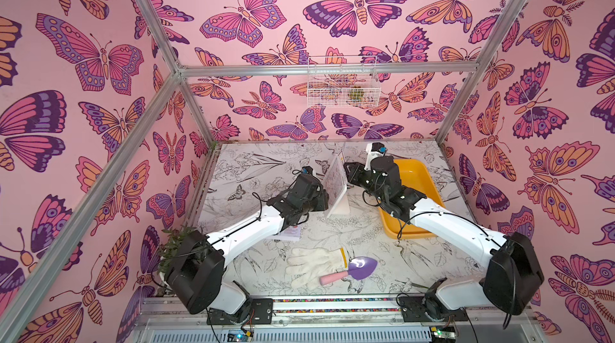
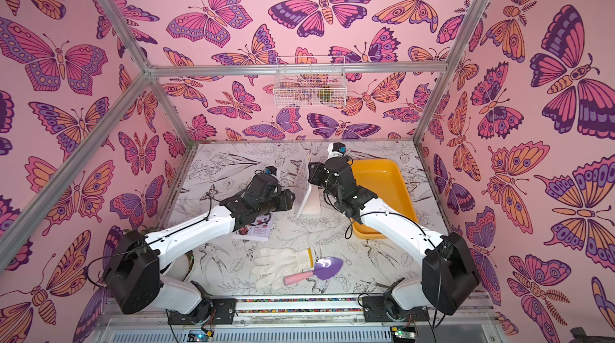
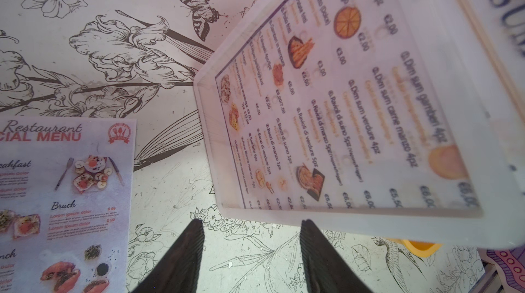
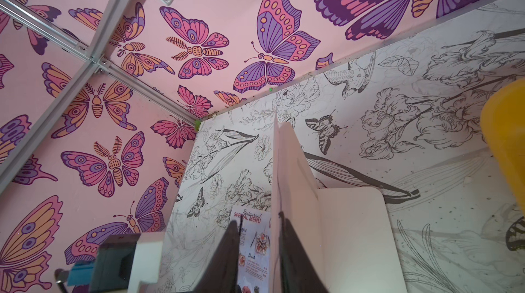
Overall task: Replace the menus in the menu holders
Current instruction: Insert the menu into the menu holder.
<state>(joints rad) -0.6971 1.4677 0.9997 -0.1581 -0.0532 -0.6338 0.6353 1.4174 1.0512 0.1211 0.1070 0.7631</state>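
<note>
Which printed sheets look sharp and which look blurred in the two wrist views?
Left wrist view: the white two-column "Dim Sum Inn" menu in the white-framed clear sign stand is soft, worst near its heading; the pale red-headed "Special Menu" sheet is sharper. Right wrist view: its heading is legible.

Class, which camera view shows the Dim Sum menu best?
Left wrist: the Dim Sum menu faces it, print readable. Both top views show it small, steeply angled; right wrist sees only the holder from behind.
</note>
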